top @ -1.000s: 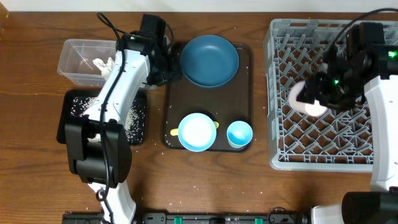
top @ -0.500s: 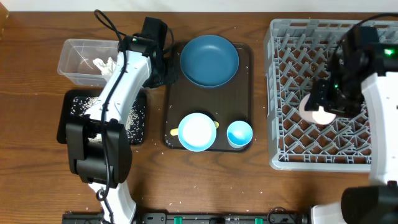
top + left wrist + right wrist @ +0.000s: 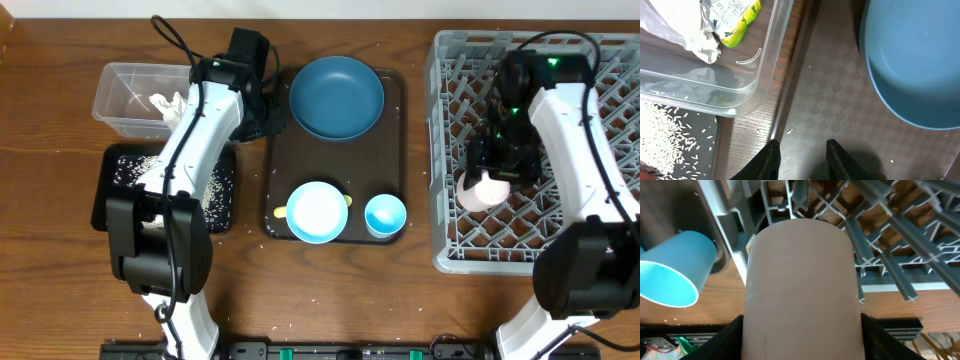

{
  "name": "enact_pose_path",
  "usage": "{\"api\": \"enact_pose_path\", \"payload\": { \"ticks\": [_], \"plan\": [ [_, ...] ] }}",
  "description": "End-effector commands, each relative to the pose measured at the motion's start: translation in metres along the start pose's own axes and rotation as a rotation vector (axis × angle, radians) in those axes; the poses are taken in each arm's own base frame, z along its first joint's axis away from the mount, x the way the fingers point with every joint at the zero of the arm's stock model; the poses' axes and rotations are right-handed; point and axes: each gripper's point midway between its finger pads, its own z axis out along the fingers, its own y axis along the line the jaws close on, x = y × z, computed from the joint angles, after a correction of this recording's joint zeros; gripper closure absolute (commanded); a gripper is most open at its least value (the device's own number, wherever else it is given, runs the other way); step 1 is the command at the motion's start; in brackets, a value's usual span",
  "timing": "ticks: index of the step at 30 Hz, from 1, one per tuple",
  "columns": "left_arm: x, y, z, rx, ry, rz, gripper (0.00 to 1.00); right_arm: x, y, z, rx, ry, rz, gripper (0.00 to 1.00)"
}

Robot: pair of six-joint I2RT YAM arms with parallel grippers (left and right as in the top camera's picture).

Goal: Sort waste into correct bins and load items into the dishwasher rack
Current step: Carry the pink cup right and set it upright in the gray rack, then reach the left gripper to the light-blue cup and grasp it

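Desk (image 3: 50, 300) of brown wood.
Right gripper (image 3: 498, 168) grips pinkish-white cup (image 3: 802, 290) over rack's (image 3: 440, 150) left edge; left gripper (image 3: 802, 150) slightly open, empty.

A serving tray (image 3: 335, 160) is set mid-table, with the plate (image 3: 337, 97) at its far end and the bowl (image 3: 317, 211) left of the small cup (image 3: 385, 216) at its near end. To the left, the tub (image 3: 115, 95), with tissues (image 3: 165, 102) inside, is placed behind the shallow tray (image 3: 108, 215), on which rice (image 3: 215, 190) is scattered. At the right the rack (image 3: 440, 150) is placed, with a second cup (image 3: 483, 188) over its left part.
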Motion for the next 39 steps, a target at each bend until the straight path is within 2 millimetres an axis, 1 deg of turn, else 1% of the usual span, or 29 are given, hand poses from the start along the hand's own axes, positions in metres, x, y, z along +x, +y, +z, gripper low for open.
{"api": "enact_pose_path", "payload": {
  "ticks": [1,8,12,14,16,17,18,19,21,25,28,30,32,33,35,37,39],
  "plan": [
    [0.005,0.005,0.004,-0.023,0.013,0.011,0.67,0.002,0.001,0.013,0.026,0.041,-0.009,0.43],
    [0.007,0.006,0.004,-0.028,0.023,0.011,0.67,0.003,-0.001,0.034,0.031,0.069,-0.007,0.42],
    [0.009,0.006,0.003,-0.031,0.030,0.011,0.67,-0.001,0.000,0.040,0.029,0.057,-0.007,0.39],
    [0.009,0.006,0.003,-0.031,0.030,0.011,0.67,-0.004,0.000,0.040,0.027,0.046,-0.008,0.30],
    [0.010,0.007,0.003,-0.033,0.033,0.011,0.67,-0.006,0.000,0.040,0.025,0.036,-0.009,0.18],
    [0.010,0.007,0.003,-0.032,0.034,0.018,0.67,-0.007,0.001,0.040,0.023,0.031,-0.008,0.14],
    [0.010,0.007,0.003,-0.032,0.033,0.027,0.63,-0.009,0.001,0.039,0.021,0.024,-0.006,0.11],
    [0.010,0.007,0.003,-0.032,0.033,0.038,0.62,-0.010,0.000,0.038,0.020,0.017,0.000,0.09],
    [0.010,0.007,0.003,-0.031,0.033,0.060,0.62,-0.015,0.001,0.032,0.011,-0.003,0.007,0.07],
    [0.013,0.005,0.001,-0.019,0.046,0.083,0.61,-0.026,0.000,0.009,-0.005,-0.073,0.016,0.07],
    [0.024,-0.008,-0.004,0.050,0.085,0.141,0.61,-0.035,0.000,-0.017,-0.019,-0.144,0.020,0.05],
    [0.036,-0.026,-0.010,0.133,0.120,0.218,0.59,-0.040,0.000,-0.033,-0.026,-0.191,0.009,0.05],
    [0.054,-0.047,-0.017,0.239,0.171,0.318,0.57,-0.044,0.001,-0.046,-0.032,-0.230,0.000,0.04],
    [0.067,-0.058,-0.020,0.287,0.206,0.367,0.56,-0.045,0.001,-0.051,-0.033,-0.244,-0.006,0.04],
    [0.088,-0.072,-0.024,0.327,0.257,0.436,0.55,-0.047,0.002,-0.056,-0.036,-0.264,-0.007,0.04],
    [0.107,-0.084,-0.025,0.324,0.293,0.502,0.55,-0.049,0.002,-0.057,-0.037,-0.269,-0.007,0.04],
    [0.123,-0.098,-0.026,0.329,0.310,0.557,0.55,-0.049,0.002,-0.056,-0.037,-0.268,-0.008,0.04]
  ]
}}
